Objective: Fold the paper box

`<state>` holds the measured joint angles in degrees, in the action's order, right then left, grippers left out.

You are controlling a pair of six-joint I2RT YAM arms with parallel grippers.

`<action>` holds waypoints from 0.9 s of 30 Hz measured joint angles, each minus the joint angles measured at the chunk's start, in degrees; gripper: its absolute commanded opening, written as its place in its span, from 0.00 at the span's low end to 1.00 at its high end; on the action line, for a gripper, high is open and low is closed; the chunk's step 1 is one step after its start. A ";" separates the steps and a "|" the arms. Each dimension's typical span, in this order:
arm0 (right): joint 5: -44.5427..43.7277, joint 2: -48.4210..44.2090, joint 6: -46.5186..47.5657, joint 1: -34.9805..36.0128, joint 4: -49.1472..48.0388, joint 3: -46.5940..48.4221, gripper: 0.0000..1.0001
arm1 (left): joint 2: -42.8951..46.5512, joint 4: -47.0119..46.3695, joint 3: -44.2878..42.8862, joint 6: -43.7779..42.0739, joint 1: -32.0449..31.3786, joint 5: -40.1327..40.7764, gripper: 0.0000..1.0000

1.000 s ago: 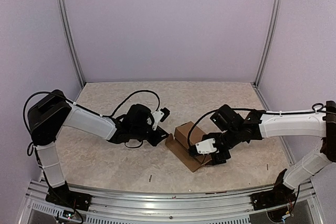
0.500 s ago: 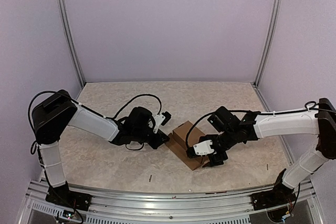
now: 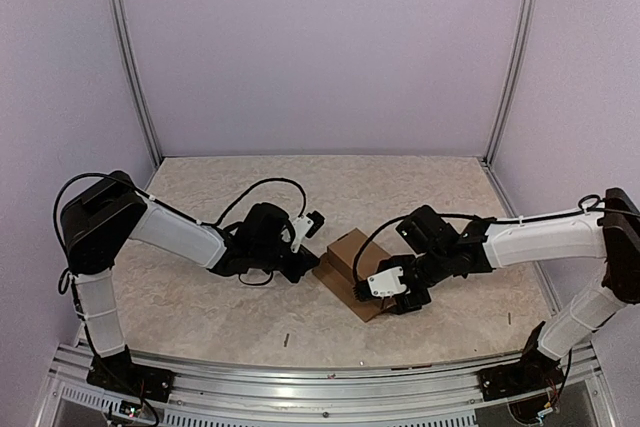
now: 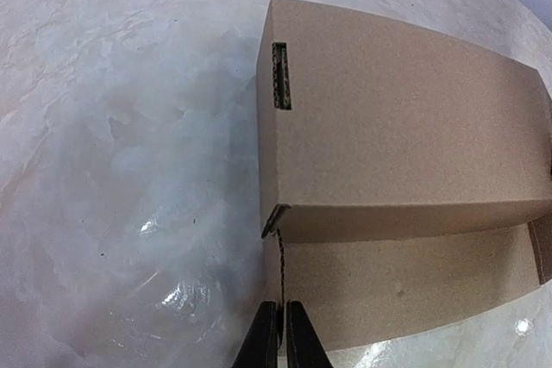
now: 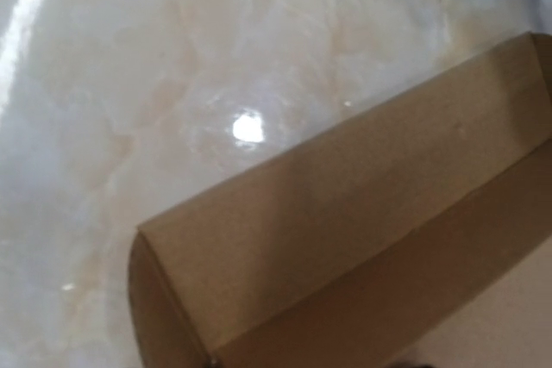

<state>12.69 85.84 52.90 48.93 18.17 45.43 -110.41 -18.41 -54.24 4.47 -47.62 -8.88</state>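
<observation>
The paper box point(image 3: 345, 252) is plain brown cardboard and lies mid-table, its lid down over a shallow body. In the left wrist view the paper box point(image 4: 405, 127) fills the right half, with a slot near its left corner. My left gripper point(image 3: 308, 265) is at the box's left end. Its fingers point(image 4: 269, 342) are shut on the thin upright edge of a side wall. My right gripper point(image 3: 375, 292) rests against the box's near right end. Its fingers are out of the right wrist view, where the paper box point(image 5: 345, 221) looms close and blurred.
The marbled tabletop point(image 3: 200, 297) is bounded by a metal rail point(image 3: 320, 377) along the near edge. Upright posts point(image 3: 130, 57) stand at the back corners before lilac walls. Two small dark specks point(image 3: 285, 340) lie on the table near the front.
My left gripper has come down a little at the box's left end and closed on its side wall. My right gripper has slid left, further onto the box's right end.
</observation>
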 measured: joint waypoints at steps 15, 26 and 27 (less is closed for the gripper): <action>-1.01 0.94 -0.04 -0.04 -3.30 -0.22 0.51 | -0.13 0.02 -0.09 -0.28 -0.59 2.01 0.09; -1.22 1.90 -0.20 -0.11 -3.85 0.61 0.46 | -0.98 -0.04 -0.63 -1.18 -0.57 3.82 0.03; -1.22 2.12 -0.24 -0.11 -3.82 0.81 0.46 | -0.98 -0.07 -0.63 -1.27 -0.55 4.07 0.03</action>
<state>11.46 87.96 52.66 48.82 14.35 46.24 -111.39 -18.48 -54.87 3.20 -48.16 -4.82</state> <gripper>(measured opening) 0.463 0.036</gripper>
